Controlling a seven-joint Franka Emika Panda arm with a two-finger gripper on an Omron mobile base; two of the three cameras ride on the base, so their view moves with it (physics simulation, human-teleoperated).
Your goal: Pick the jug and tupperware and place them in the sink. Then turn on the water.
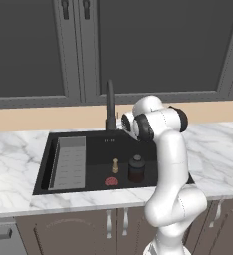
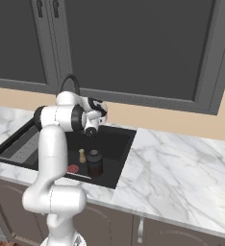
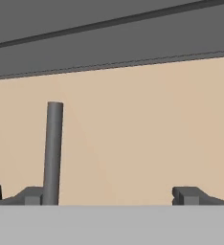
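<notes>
While the jug (image 1: 136, 168) already stands upright in the sink (image 1: 48, 164), beside a brass peg (image 1: 115, 166) and a red disc (image 1: 111, 182), the gripper (image 3: 111, 195) hangs wide and empty facing the wall, near the faucet (image 1: 109, 105). Its slim, rigid metal stem looks slick; pushing it near the base seems surest.

Rendered frames, even diffuse light, no single visible source. White marble worktop (image 1: 19, 149) bright, no glare or hot spots. Large black rectangular sink basin (image 1: 96, 149) reads dark; contents inside show low contrast, hardly any cast shadows. Soft shading along the white arm's underside (image 1: 171, 164). Base views slightly soft, low resolution, edges jagged. Hand view flat-lit: beige wall (image 3: 142, 129) uniform, straight lines undistorted.
</notes>
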